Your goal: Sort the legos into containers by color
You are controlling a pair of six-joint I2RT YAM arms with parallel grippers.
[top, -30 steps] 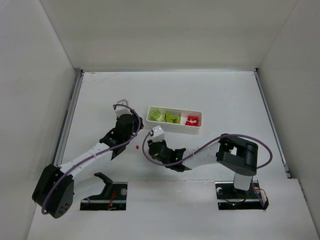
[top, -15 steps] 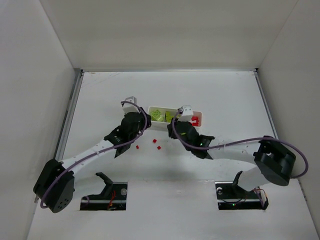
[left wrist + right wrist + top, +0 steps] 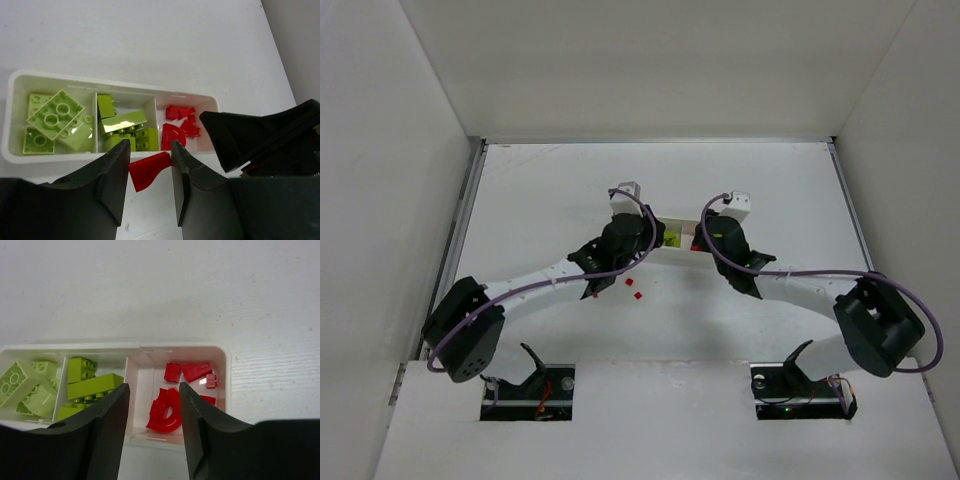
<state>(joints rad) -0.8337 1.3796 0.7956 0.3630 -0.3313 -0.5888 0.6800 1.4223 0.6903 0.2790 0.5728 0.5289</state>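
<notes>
Red sloped brick [image 3: 150, 170] clamped in left tool [image 3: 148, 150], near white tray [image 3: 50, 156]. Right tool [image 3: 152, 387] spread apart over compartment [image 3: 142, 375] holding red legos [image 3: 192, 371].

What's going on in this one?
Two arms are sorting bricks by colour into a tray. Green bricks sit in its left and middle compartments, red ones in the right. The left pincer holds a red brick just short of the tray; the right pincer hovers over the red compartment. Stray red bricks lie on the table.
</notes>
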